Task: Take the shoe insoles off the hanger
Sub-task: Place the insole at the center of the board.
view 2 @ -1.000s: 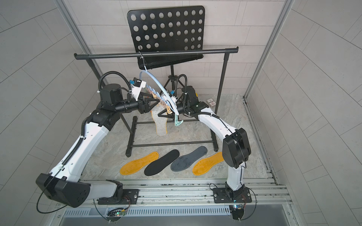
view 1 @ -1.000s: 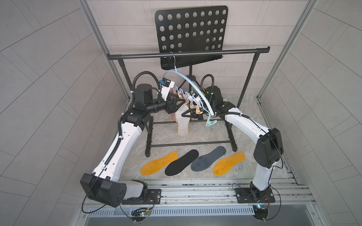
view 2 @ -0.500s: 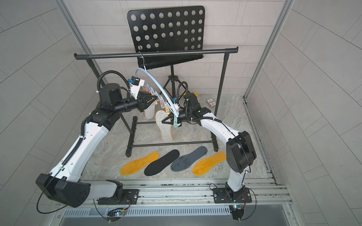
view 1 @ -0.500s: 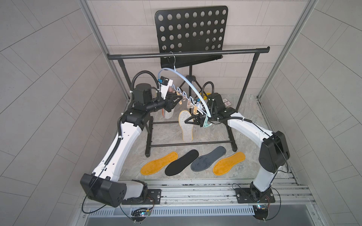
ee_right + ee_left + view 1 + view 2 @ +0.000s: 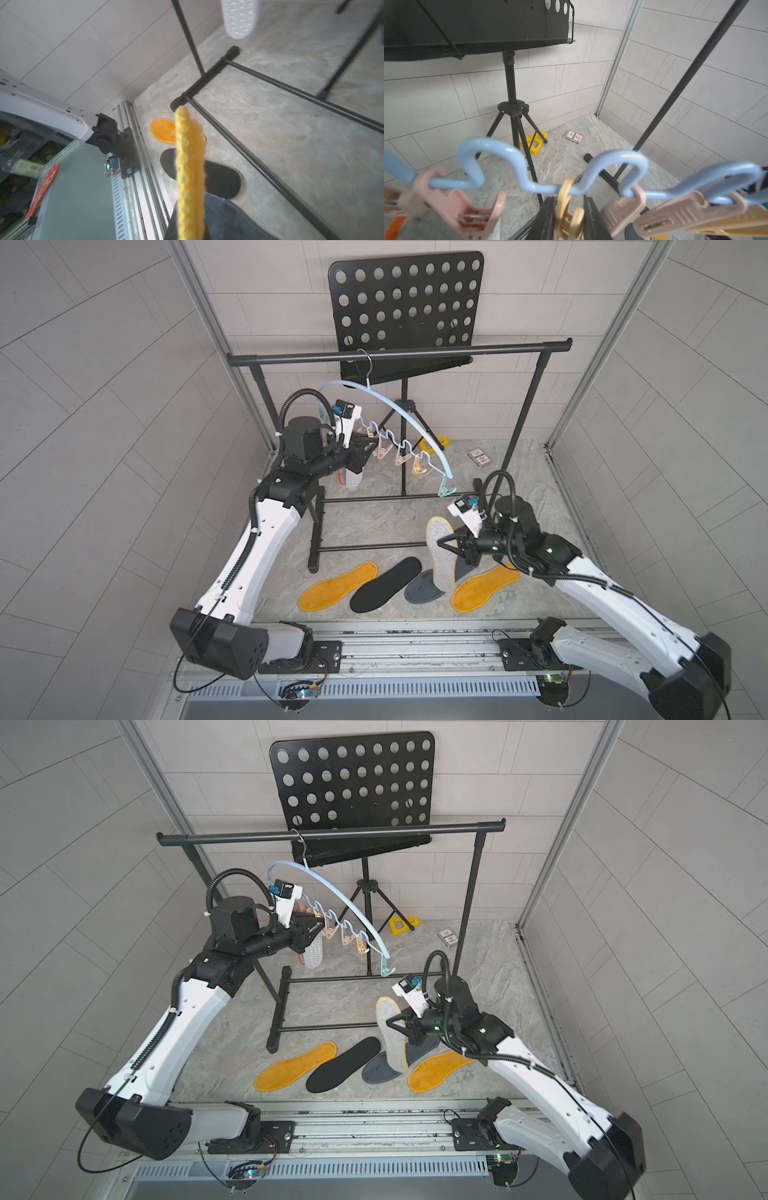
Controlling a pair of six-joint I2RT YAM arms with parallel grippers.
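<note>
Mustard-yellow fuzzy insole [image 5: 188, 166] is pinched between right gripper [image 5: 444, 542] jaws for laying down; left gripper [image 5: 569, 202] jaws are pressed on yellow plastic clip [image 5: 571, 220], seemingly for release.
</note>
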